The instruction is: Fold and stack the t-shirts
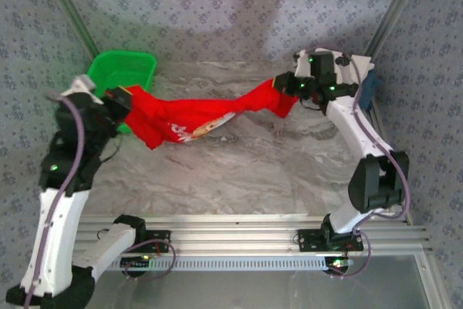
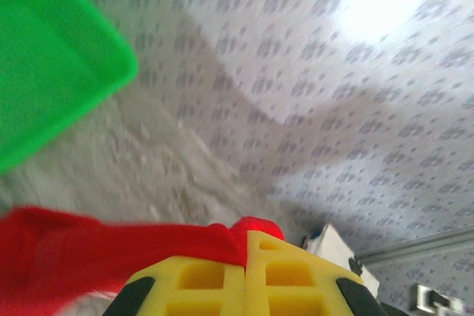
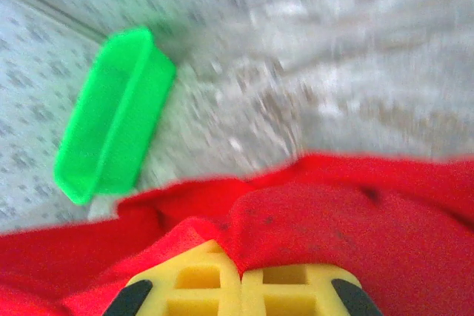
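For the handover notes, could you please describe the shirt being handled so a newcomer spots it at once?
Above the marbled table, the left gripper and the right gripper are both shut on one thing stretched between them. It is the red t-shirt: bright red with a print and white lettering, unlike the green basket behind its left end.

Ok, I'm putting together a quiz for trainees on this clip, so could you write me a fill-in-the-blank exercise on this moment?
1. The stretched-out t-shirt is coloured ____.
2. The left gripper and right gripper are both ____ on it.
3. The plastic basket is coloured ____.
4. Each gripper's fingers are coloured ____.
Missing words: red; shut; green; yellow.
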